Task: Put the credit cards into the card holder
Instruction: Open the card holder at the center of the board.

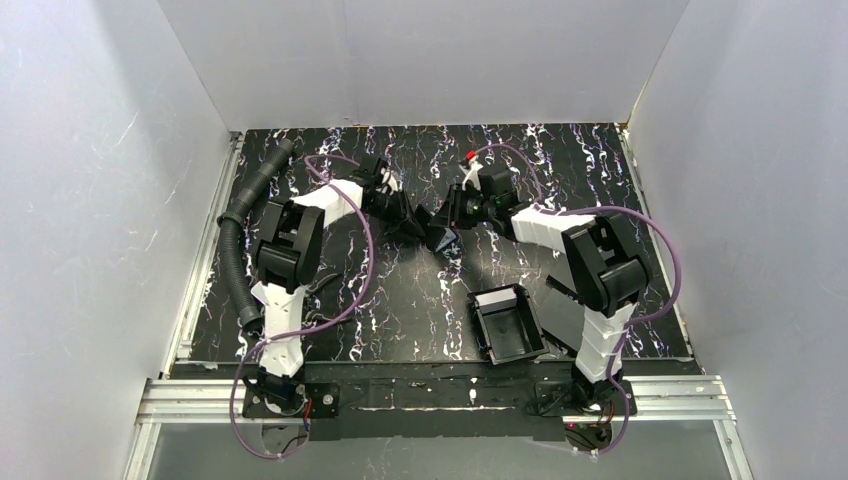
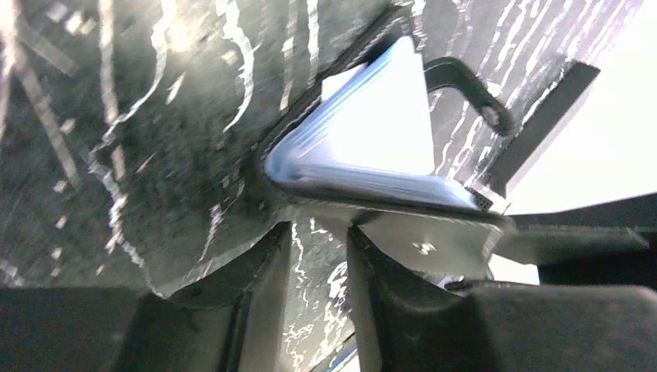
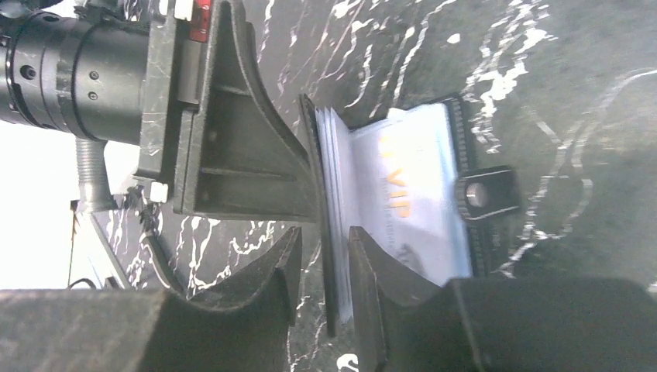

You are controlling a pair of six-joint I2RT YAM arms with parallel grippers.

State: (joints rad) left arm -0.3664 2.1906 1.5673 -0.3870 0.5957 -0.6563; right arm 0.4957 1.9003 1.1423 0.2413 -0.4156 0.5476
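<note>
The card holder [image 1: 440, 238] lies open at mid-table between both grippers. In the left wrist view its pale blue-grey inside [image 2: 364, 124] forms a V, with the snap strap [image 2: 472, 89] hanging beyond. My left gripper [image 2: 318, 232] is open, its tips against the holder's black outer flap [image 2: 418, 244]; it also shows in the top view [image 1: 405, 215]. In the right wrist view white cards [image 3: 403, 178] with orange print sit inside the holder [image 3: 459, 139]. My right gripper [image 3: 324, 240] is open and straddles the cover's edge and the card stack; a gap shows beside the left finger.
A larger black rimmed tray [image 1: 508, 322] lies near the front, right of centre, with a flat black slab [image 1: 565, 315] beside it by the right arm's base. A corrugated black hose [image 1: 245, 220] runs along the left edge. Grey walls enclose three sides.
</note>
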